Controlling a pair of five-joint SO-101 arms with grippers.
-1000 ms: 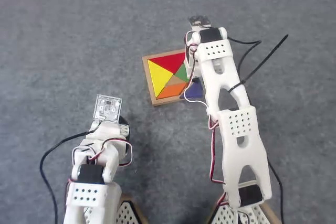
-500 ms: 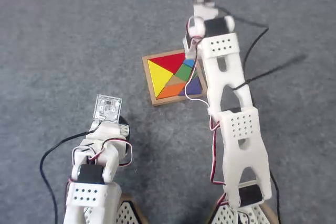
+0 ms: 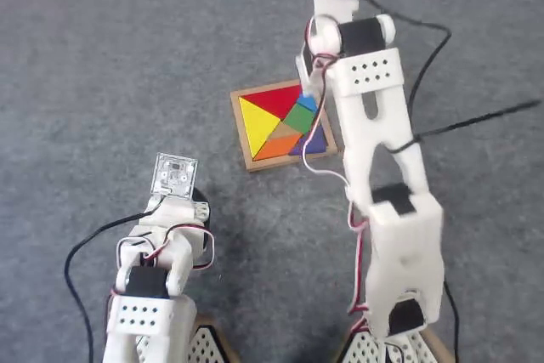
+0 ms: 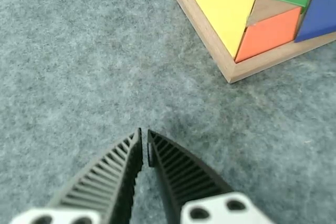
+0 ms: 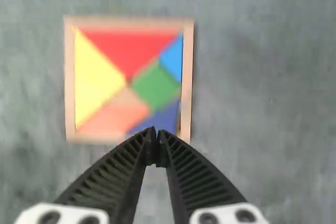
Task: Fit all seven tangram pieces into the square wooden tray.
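The grey bench [image 3: 102, 82] holds the square wooden tray [image 3: 239, 129], top middle of the high view. Its colored pieces [image 3: 255, 125] lie flat, but a gap is left in the middle, so the job isn't done. The right gripper [image 5: 153, 132] above it has its fingers closed, holding nothing; so has the left gripper [image 4: 144, 135], lower left.

Right arm swung back toward the counter's far edge, right pincer [image 5: 156, 148] risen off the tray [image 3: 237, 129], dark blue triangle [image 3: 313, 140] no longer overhanging the near corner but seated inside the frame, light blue piece [image 3: 308, 104] now uncovered.
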